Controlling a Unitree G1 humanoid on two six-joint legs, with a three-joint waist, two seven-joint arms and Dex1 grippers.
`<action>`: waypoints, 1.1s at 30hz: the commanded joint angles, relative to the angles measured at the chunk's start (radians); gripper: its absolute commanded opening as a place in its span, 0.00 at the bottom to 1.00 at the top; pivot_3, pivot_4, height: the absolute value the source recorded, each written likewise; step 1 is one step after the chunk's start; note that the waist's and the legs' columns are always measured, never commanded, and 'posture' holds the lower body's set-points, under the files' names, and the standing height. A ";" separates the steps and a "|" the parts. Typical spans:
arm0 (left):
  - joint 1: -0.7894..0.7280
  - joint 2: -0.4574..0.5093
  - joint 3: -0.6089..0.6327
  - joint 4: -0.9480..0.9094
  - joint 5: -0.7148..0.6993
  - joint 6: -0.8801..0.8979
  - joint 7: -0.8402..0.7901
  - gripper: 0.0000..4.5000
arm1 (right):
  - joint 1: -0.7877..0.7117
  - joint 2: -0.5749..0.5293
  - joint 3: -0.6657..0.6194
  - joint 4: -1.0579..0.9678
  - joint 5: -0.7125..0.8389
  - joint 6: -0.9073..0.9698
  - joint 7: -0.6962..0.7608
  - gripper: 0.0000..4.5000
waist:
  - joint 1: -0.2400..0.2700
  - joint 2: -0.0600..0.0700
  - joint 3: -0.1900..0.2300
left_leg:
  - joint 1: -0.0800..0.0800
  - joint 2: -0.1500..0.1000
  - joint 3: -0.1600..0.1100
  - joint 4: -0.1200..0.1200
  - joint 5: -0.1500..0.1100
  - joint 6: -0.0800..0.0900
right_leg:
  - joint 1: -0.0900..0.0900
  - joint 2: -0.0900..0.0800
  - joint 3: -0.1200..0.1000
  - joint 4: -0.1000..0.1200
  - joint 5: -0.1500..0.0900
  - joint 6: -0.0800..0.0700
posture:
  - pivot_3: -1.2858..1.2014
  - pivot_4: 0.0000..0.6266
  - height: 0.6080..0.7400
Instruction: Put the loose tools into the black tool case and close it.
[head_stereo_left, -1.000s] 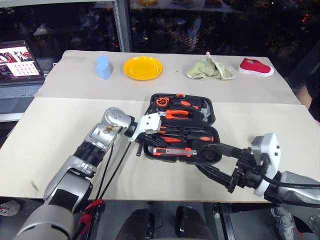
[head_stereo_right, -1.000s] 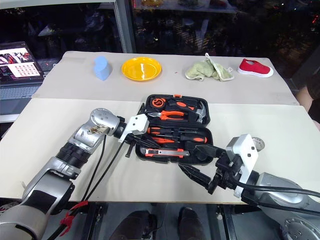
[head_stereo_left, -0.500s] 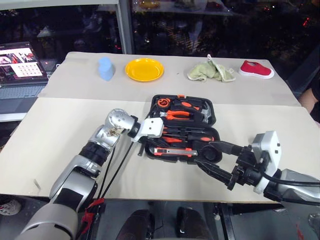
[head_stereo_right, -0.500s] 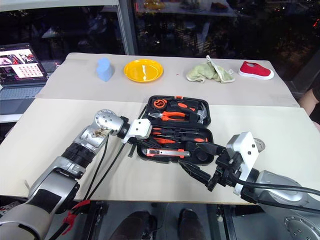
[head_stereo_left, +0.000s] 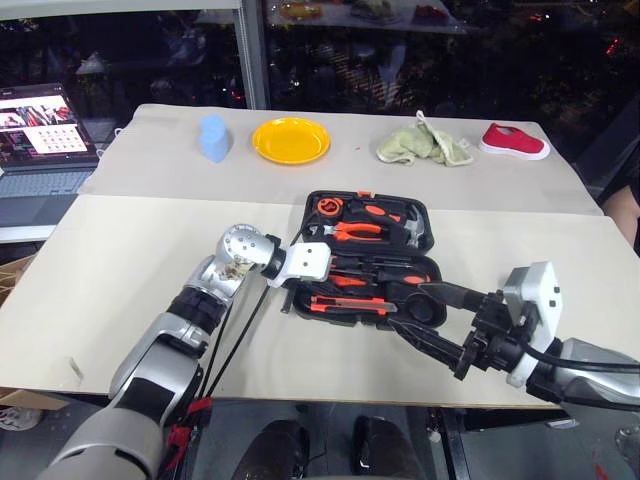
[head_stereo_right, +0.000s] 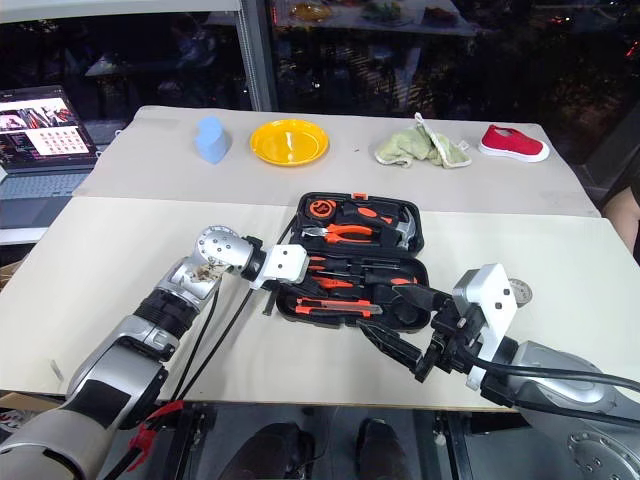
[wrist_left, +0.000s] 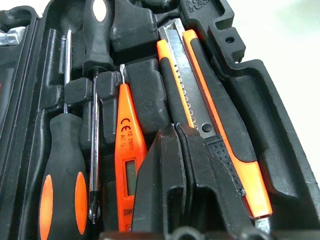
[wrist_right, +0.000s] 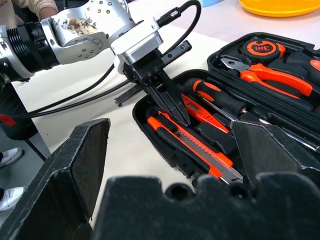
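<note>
The black tool case (head_stereo_left: 437, 270) lies open on the table. In its near half rest two orange-black screwdrivers (wrist_left: 62, 175) (wrist_left: 95, 30), an orange tester pen (wrist_left: 127, 150) and an orange-black utility knife (wrist_left: 215, 115). My left gripper (wrist_right: 182, 120) is shut and empty. It reaches in from the case's left side, its tips down between the tester pen and the knife. My right gripper (head_stereo_left: 408, 306) is open and empty, level at the case's near right corner. The far half holds the pliers (head_stereo_left: 352, 230) and hammer (head_stereo_left: 410, 228).
Along the table's far side are a blue object (head_stereo_left: 211, 137), a yellow plate (head_stereo_left: 291, 140), a green cloth (head_stereo_left: 420, 145) and a red shoe (head_stereo_left: 513, 140). A laptop (head_stereo_left: 40, 130) sits off the far left. A small round disc (head_stereo_right: 517, 291) lies right of the case.
The head view has shifted a little. My left wrist has rolled slightly while its shut tips stay in the case's near half. The right gripper has kept still.
</note>
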 joint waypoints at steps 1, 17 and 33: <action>0.021 0.061 0.057 -0.136 -0.114 0.201 -0.100 0.03 | 0.047 0.020 -0.059 0.012 -0.052 -0.027 -0.015 1.00 | -0.001 0.000 0.000 | -0.001 0.000 0.000 0.000 0.000 0.000 | -0.001 0.001 0.000 0.001 0.000 0.000 | 0.52 0.24 1.00; 0.012 0.250 0.241 -0.589 -0.519 0.826 -0.172 0.99 | 0.605 0.082 -0.707 0.250 -0.151 -0.046 0.299 1.00 | -0.008 0.003 0.001 | -0.004 -0.001 0.002 -0.001 -0.002 -0.007 | -0.007 0.005 0.002 0.006 -0.003 0.004 | 0.52 0.24 1.00; 0.026 0.252 0.225 -0.715 -0.536 0.818 -0.061 0.99 | -0.172 -0.377 0.038 0.822 -0.568 -0.122 0.482 1.00 | -0.024 0.004 0.003 | 0.003 0.002 0.002 -0.015 0.009 -0.017 | -0.004 0.002 0.004 0.001 -0.005 -0.007 | 0.52 0.24 1.00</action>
